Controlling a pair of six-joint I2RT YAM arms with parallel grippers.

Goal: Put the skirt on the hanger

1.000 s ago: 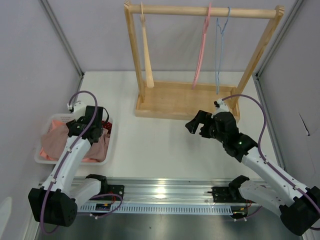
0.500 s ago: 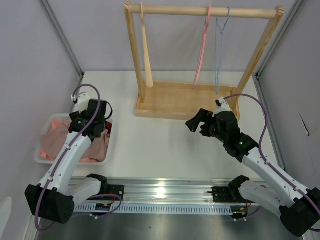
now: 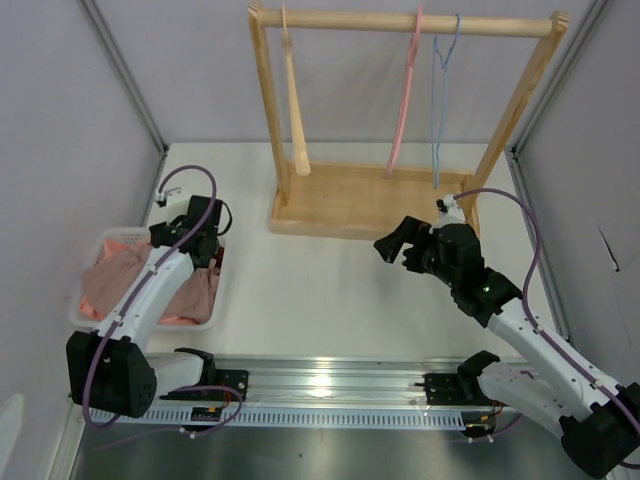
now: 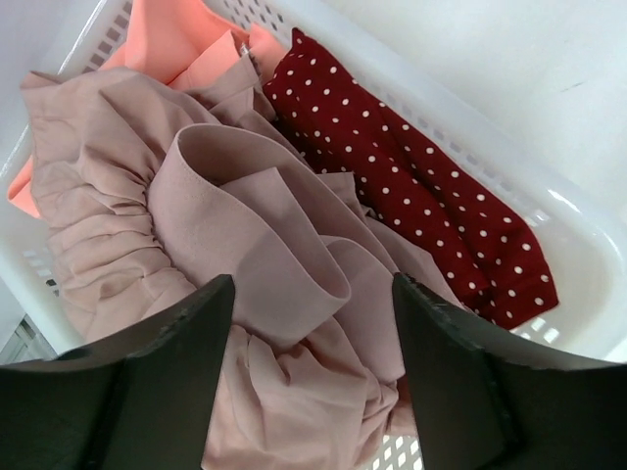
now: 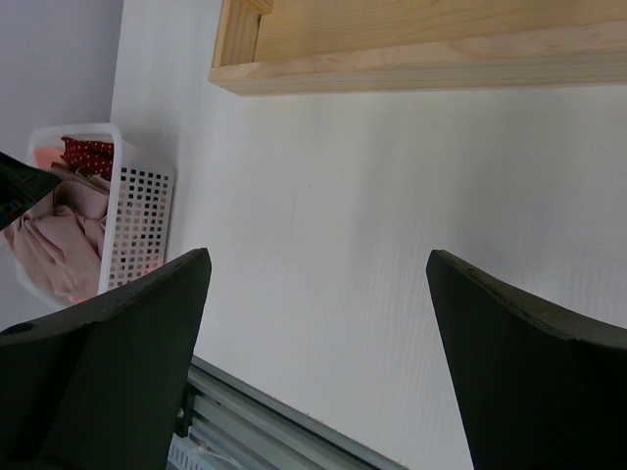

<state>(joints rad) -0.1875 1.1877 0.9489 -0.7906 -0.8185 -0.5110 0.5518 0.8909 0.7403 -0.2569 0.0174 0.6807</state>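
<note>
**Step one: the pickup**

The left gripper (image 4: 312, 294) hangs released just above the mauve skirt (image 4: 225, 196), which lies crumpled in the white basket (image 4: 470, 147). The right gripper (image 5: 318, 264), also released, waits well right of the basket. Next, I judge: descend, pinch a fold, lift toward the pink hanger (image 3: 403, 95).

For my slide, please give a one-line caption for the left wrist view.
Open left gripper above a white basket holding a mauve garment, a red polka-dot garment and a peach garment.
</note>
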